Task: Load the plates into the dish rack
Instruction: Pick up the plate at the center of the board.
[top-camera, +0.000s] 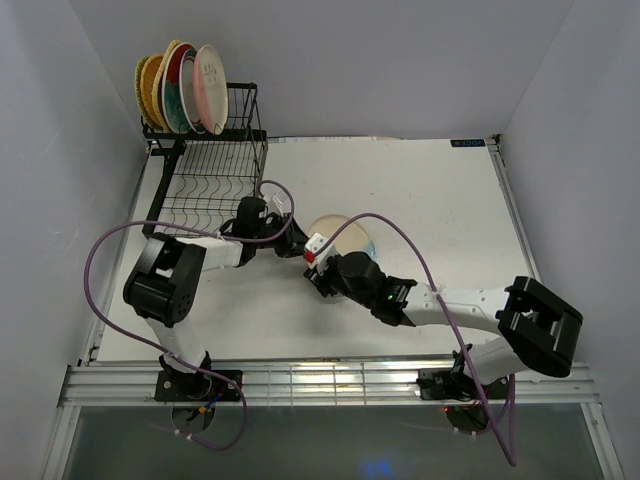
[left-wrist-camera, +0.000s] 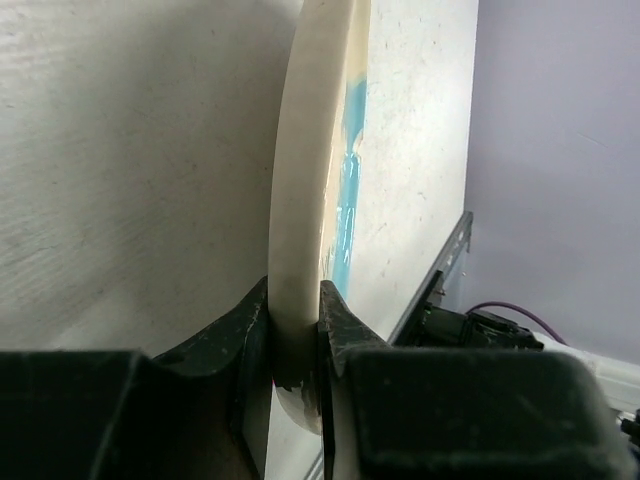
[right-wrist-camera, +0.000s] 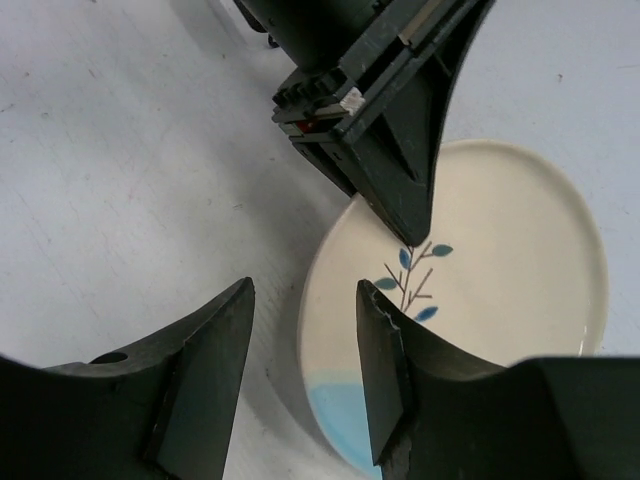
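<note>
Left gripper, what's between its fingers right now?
The rim of the plate, pinched from both sides by the left gripper. The left wrist view shows it, with nothing else in the gap.

No text, brand or number can be read in any view. A small dark label (top-camera: 467, 143) is seen near the far right corner of the tabletop (top-camera: 430, 200), but its lettering is too small to be made out. Faint marks on the pink-and-white plate (top-camera: 212, 75) cannot be deciphered.

Cream plate (right-wrist-camera: 500, 260), blue leaf sprig, turquoise patch; black rack (top-camera: 212, 186); white table (top-camera: 430, 200).
</note>
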